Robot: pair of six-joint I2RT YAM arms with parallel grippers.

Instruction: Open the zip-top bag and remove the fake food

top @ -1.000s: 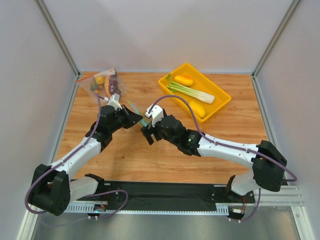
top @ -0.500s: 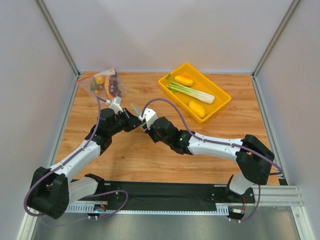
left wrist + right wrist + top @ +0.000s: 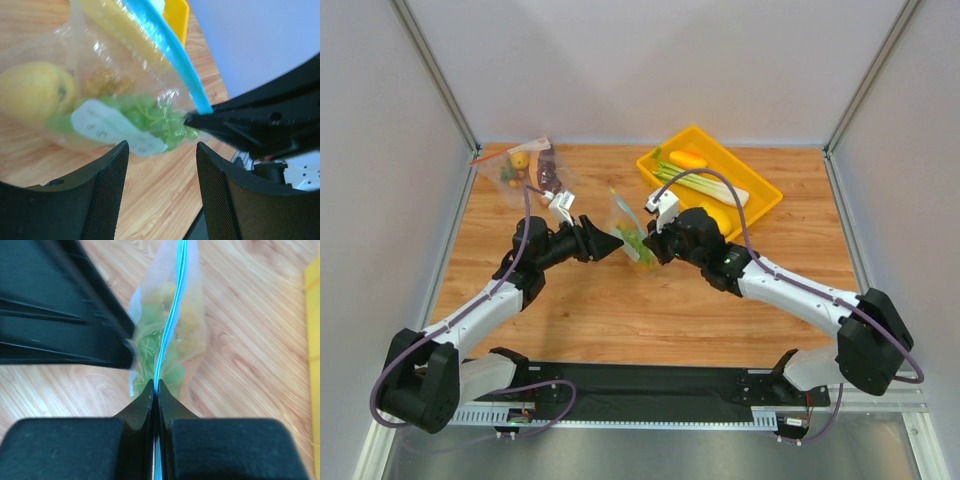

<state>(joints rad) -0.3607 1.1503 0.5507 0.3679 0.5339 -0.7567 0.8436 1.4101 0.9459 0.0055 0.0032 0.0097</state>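
The zip-top bag [image 3: 628, 232] hangs tilted above the table between the two arms, its light-blue strip [image 3: 170, 55] running along the top. My right gripper [image 3: 649, 246] is shut on that strip; in the right wrist view its jaws [image 3: 156, 390] pinch the blue line edge-on. The fake food sits inside the bag [image 3: 167, 335]: a round yellow piece [image 3: 35, 92], a lumpy orange one [image 3: 107, 82] and green grapes [image 3: 150, 117]. My left gripper [image 3: 613, 245] is open just left of the bag, with the bag right in front of its fingers [image 3: 100, 200].
A yellow tray [image 3: 745, 165] at the back right holds a leek [image 3: 705, 183], an orange piece and a yellow piece. A second clear bag [image 3: 528, 170] with a red-orange strip lies at the back left corner. Frame posts and walls close in both sides.
The right gripper has shut on the bag's blue strip and carried the bag to the right. The left gripper has opened and let go of the bag.
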